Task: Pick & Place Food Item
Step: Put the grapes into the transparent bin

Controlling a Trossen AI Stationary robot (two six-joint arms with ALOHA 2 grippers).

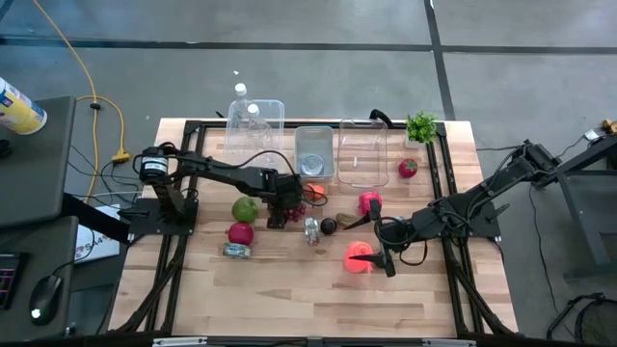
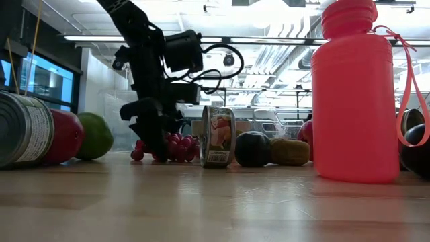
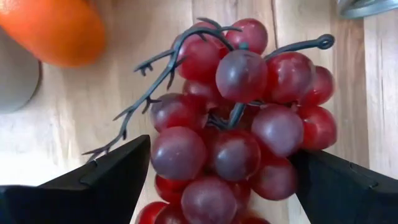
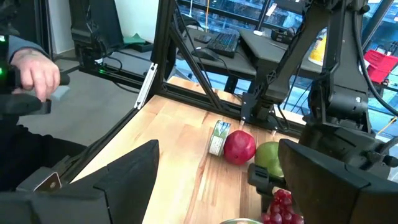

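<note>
Overhead, the left pincer straddles red grapes wide on the wooden table; right pincer gapes.

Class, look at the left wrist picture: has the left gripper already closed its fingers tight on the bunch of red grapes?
No: the left gripper stands open, its fingers either side of the grapes, with wood showing between one finger and the fruit.

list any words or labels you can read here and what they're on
None can be read.
Upright can: printed label with a picture, text too small.
Can lying on its side: label with fine print, blurred.
Yellow container on the side desk: markings too small.
Pink bottle: no text visible.
</note>
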